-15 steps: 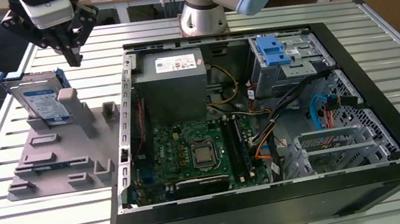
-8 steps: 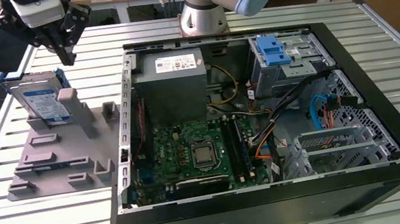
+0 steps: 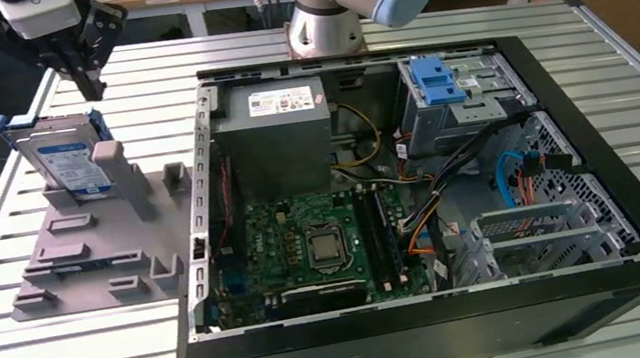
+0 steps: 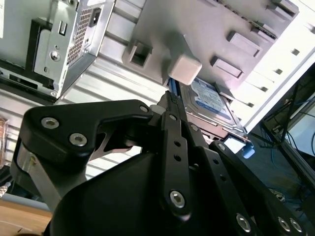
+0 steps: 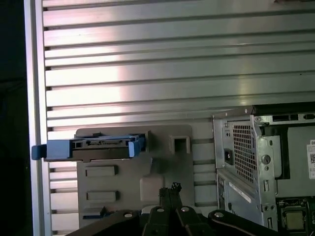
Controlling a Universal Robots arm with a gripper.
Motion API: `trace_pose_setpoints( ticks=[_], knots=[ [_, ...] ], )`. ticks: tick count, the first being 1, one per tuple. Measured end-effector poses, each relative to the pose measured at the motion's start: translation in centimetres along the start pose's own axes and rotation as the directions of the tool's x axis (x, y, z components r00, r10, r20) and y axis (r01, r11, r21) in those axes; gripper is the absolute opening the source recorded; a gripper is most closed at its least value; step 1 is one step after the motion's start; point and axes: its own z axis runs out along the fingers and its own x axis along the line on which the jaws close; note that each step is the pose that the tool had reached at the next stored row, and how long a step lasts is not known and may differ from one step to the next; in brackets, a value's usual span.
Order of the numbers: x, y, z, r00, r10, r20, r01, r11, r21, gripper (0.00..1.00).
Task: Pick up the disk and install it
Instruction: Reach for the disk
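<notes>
The disk [image 3: 59,165] was found standing on edge in a grey holder [image 3: 97,252] at the exterior view's left, on the slatted surface [image 3: 85,354] just beside the open computer case [image 3: 437,334]. The tool [image 3: 89,86] was placed above the disk and apart from it. Its jaws were seen closed together, and nothing was held between them.

The disk was judged stiff and rather dense for its size, with smooth metal faces that could slip, and it was thought sensitive to knocks. The best hold was judged to be across the two flat faces near the upper edge. The blue side rails were considered thin plastic, likely to flex under pressure.

One face was partly covered by an upright grey post [image 3: 110,163] of the holder, so room for a finger on that side was judged limited. Inside the case, a metal cage with a blue latch [image 3: 452,94] was seen at the far corner. A grey box [image 3: 279,147] stood beside it, and loose cables [image 3: 516,175] were crowded just below it.
</notes>
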Motion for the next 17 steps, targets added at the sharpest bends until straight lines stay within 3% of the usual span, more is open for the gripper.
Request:
trace_pose_setpoints(
  ticks=[17],
  knots=[
    [2.49, 0.72, 0.26, 1.0, 0.0, -0.0002, 0.0, 1.0, 0.0, 0.11]
  ],
)
